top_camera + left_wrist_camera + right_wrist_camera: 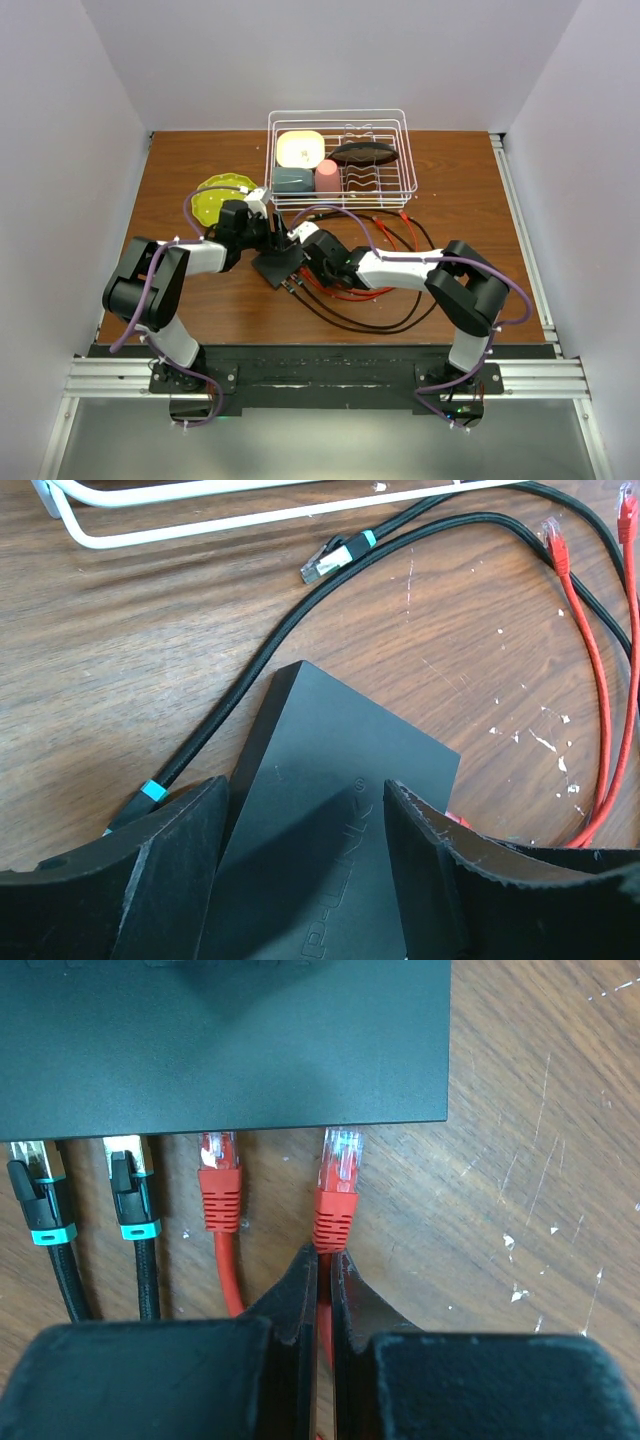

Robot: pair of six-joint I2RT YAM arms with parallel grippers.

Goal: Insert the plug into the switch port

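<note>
One switch (220, 1040), four plugs (130, 1175) at its lower edge (two black, two red); right gripper (322, 1256) clamped on rightmost plug (338, 1185); left gripper (305, 790) astride switch, grip unclear.

**One brand mark legible**

The switch (330, 810) carries raised letters on its top, seen in the left wrist view: "P-LINK", with a small ® just past the K. The start of the word is cut off at the picture's lower edge. No other text can be read.
</note>
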